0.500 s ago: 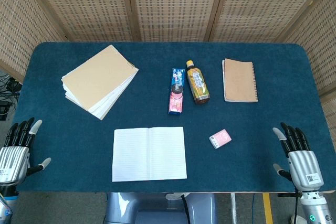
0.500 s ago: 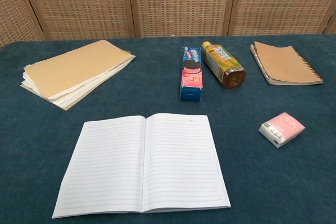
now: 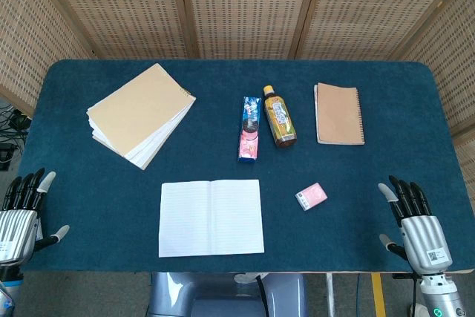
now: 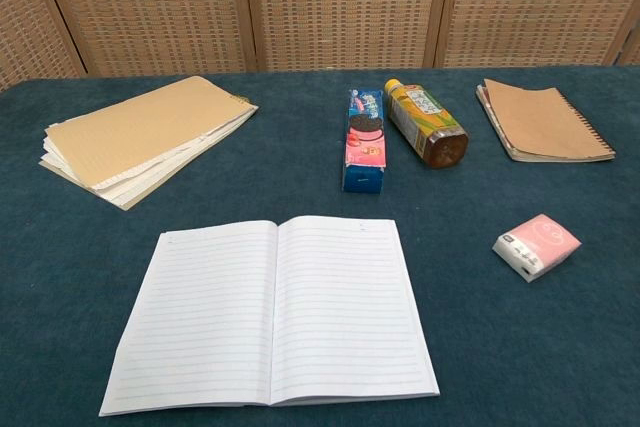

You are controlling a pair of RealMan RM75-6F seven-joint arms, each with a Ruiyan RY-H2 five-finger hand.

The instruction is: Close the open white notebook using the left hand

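Observation:
The open white notebook (image 3: 211, 217) lies flat with lined pages up near the table's front edge, and fills the lower middle of the chest view (image 4: 270, 312). My left hand (image 3: 22, 214) hovers at the front left corner of the table, fingers spread, holding nothing, well to the left of the notebook. At the front right corner my right hand (image 3: 414, 220) is spread too and empty. Neither hand shows in the chest view.
A stack of tan-covered pads (image 3: 141, 113) lies at the back left. Behind the notebook are a blue and pink snack box (image 3: 250, 129) and a tea bottle (image 3: 280, 116) on its side. A brown spiral notebook (image 3: 339, 113) lies back right; a pink tissue pack (image 3: 311, 196) front right.
Both hands have slid slightly down toward the front edge of the table. The notebook and the other objects have not moved.

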